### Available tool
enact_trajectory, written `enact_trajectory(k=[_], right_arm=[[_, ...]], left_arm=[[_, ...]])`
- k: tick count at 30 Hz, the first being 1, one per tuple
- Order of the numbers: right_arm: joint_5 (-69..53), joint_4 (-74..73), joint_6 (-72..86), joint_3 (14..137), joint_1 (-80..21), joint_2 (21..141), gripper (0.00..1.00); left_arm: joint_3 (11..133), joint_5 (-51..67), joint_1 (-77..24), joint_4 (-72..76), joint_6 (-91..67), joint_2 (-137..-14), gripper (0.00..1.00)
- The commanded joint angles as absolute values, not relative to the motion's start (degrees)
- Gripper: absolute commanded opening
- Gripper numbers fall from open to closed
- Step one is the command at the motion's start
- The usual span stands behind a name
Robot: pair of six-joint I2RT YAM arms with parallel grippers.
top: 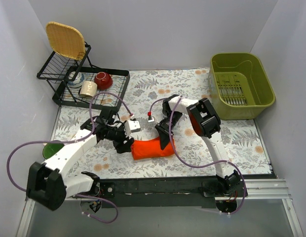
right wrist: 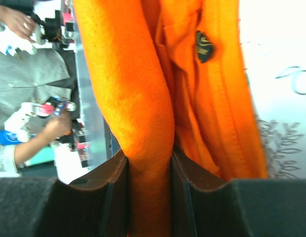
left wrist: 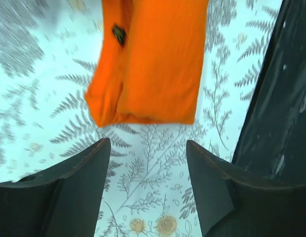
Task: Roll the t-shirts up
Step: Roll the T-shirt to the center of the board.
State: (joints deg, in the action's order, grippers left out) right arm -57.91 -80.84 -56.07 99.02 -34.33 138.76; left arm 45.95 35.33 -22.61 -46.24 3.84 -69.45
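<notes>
My left end effector (left wrist: 147, 148) stands well open with nothing between its two dark fingers, only the fern-printed cloth of the worktop (top: 232, 143) showing in the gap. My right end effector (right wrist: 148, 158) is pinched shut on a thick fold of the t-shirt (top: 148, 149), with orange fabric filling the space between its fingers.

The t-shirt lies on the worktop, closer to my bases than the dish rack (top: 122, 91) and off to the rack's right. It is gathered into a long, loose bundle rather than a tight roll, and a small dark label (left wrist: 119, 34) shows on it. Its long axis runs across the worktop, roughly side to side, with one end pointing back toward the rack's side and the other away from it.

My left end effector sits just off the end nearer the rack. That end lies straight ahead of the open fingers, close but not touching, with a strip of bare cloth between. The bundle runs away from them almost in line with their reach. My right end effector holds the end farther from the rack.

So the right arm already has the t-shirt and the left is the free one. I judge that any fresh grip by the left means a short push forward along the bundle's own length, not a sideways move.
</notes>
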Motion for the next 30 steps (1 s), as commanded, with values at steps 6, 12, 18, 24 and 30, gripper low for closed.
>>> enact_trajectory(k=[6,12,18,24,30], right_arm=[[-48.69,-74.79,-54.93,106.34,-33.84,147.3,0.38],[-48.95,-74.88,-54.67,106.35,-33.57,148.09,0.38],[-51.15,-74.79,-54.23,106.61,-33.49,148.36,0.38],[-51.85,-74.88,-54.4,106.44,-33.49,149.15,0.38],[-53.26,-74.53,-55.19,106.17,-30.33,141.61,0.99]], left_arm=[[43.16,26.99,-40.6,-30.77,-5.27,-60.38,0.63],[36.57,25.22,-42.98,-23.48,-1.15,-61.34,0.64],[33.06,24.35,-43.42,-18.47,-0.35,-65.83,0.65],[29.89,22.33,-44.38,-17.14,3.16,-70.22,0.56],[29.79,22.06,-44.74,-21.43,2.9,-73.92,0.13]])
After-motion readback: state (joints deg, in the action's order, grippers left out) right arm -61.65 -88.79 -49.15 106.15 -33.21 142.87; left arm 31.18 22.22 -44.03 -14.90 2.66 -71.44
